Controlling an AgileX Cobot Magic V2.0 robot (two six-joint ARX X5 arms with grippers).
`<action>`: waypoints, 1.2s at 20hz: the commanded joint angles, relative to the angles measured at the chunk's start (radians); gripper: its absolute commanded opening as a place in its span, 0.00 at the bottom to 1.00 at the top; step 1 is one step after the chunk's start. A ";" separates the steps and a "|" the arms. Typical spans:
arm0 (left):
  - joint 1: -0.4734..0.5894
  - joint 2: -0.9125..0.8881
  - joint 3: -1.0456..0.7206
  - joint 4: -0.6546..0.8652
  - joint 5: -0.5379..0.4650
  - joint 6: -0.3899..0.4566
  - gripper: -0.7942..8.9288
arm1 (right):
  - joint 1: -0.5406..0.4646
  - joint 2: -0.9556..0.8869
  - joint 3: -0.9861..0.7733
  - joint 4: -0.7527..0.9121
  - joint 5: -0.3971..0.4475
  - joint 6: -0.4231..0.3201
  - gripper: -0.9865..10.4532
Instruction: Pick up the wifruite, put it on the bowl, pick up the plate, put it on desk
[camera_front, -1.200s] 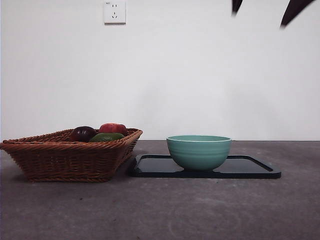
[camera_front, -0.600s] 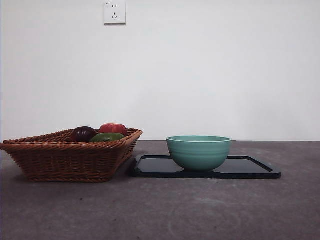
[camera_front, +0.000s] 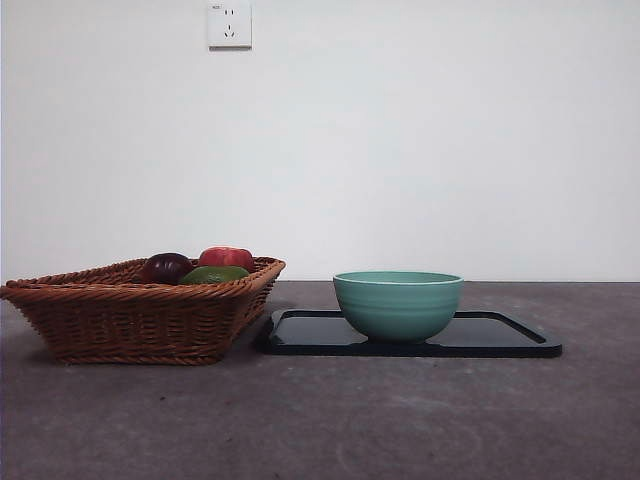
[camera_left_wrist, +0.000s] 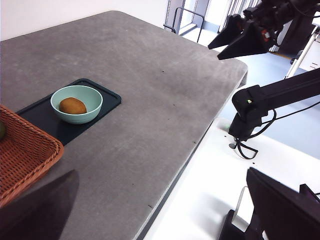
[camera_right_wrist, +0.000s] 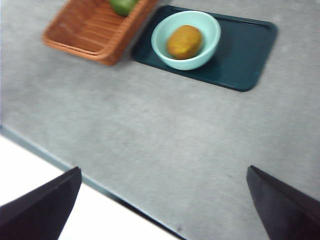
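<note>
Black jaws of your right gripper (camera_right_wrist: 160, 210) and left gripper (camera_left_wrist: 165, 215) stand wide, holding nothing, high above the desk (camera_front: 400, 420). Count one wifruite (camera_right_wrist: 184, 42), lying inside one bowl (camera_right_wrist: 210, 42) on one dark tray (camera_right_wrist: 245, 55); one wicker basket (camera_front: 130, 320) sits just beside it.

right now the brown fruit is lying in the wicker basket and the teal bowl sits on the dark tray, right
Not quite. The brown fruit lies inside the teal bowl, not in the wicker basket, as both wrist views show. The bowl does sit on the dark tray.
</note>
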 joint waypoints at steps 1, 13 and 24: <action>-0.011 0.000 0.019 0.010 0.002 0.016 0.69 | 0.008 -0.032 0.008 0.014 -0.025 0.007 0.59; -0.011 0.043 0.019 0.141 -0.214 -0.177 0.69 | 0.008 -0.069 0.008 0.013 -0.086 0.006 0.59; -0.011 0.331 0.019 0.226 -0.222 -0.335 0.69 | 0.008 -0.069 0.024 -0.014 -0.129 -0.027 0.59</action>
